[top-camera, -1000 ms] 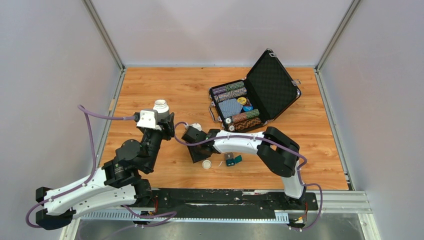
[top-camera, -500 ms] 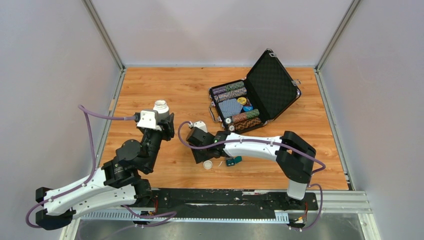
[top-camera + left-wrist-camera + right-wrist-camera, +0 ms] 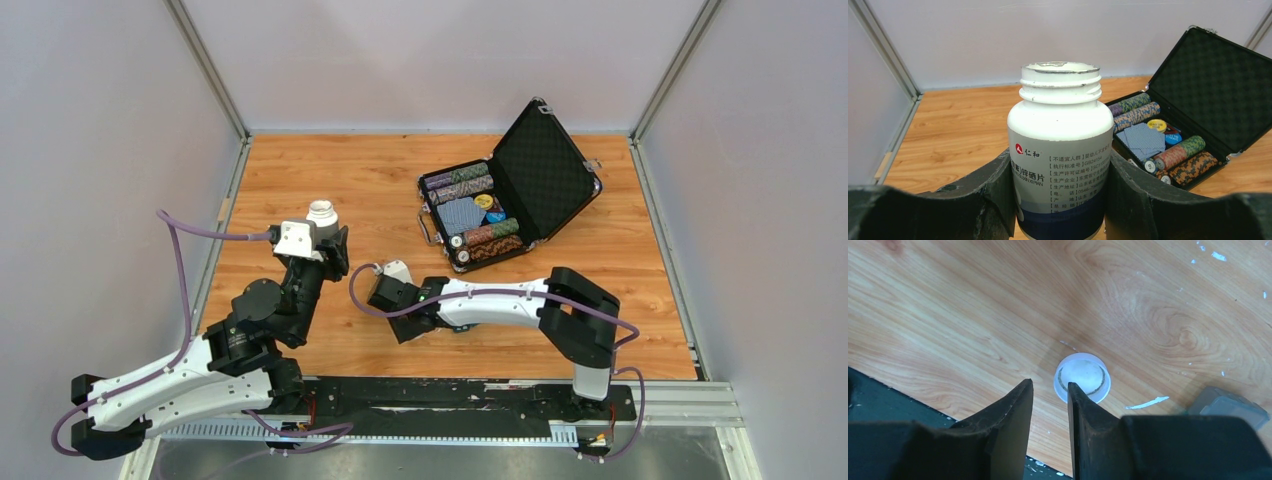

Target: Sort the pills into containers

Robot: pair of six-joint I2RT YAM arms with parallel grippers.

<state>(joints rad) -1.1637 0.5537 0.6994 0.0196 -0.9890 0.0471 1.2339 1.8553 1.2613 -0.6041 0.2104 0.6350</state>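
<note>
My left gripper (image 3: pixel 322 243) is shut on a white pill bottle (image 3: pixel 1060 150) with a printed label; it stands upright and its mouth is uncapped. The bottle's white cap (image 3: pixel 1082 377) lies inside-up on the wood near the front edge. My right gripper (image 3: pixel 1049 385) hangs low over the wood with a narrow empty gap between its fingers; the right fingertip (image 3: pixel 1073 390) overlaps the cap's rim. In the top view the right gripper (image 3: pixel 408 327) covers the cap. A small grey-teal container (image 3: pixel 1228 404) lies to the right of the cap. No pills show.
An open black case (image 3: pixel 512 195) of poker chips and cards stands at the back right and also shows in the left wrist view (image 3: pixel 1173 145). White flakes (image 3: pixel 1147 402) litter the wood. The black base rail (image 3: pixel 450 395) runs along the near edge.
My right arm has shifted slightly toward the near edge, still low over the wood, hiding the cap and the teal box in the top view. The left arm and bottle have stayed still.
</note>
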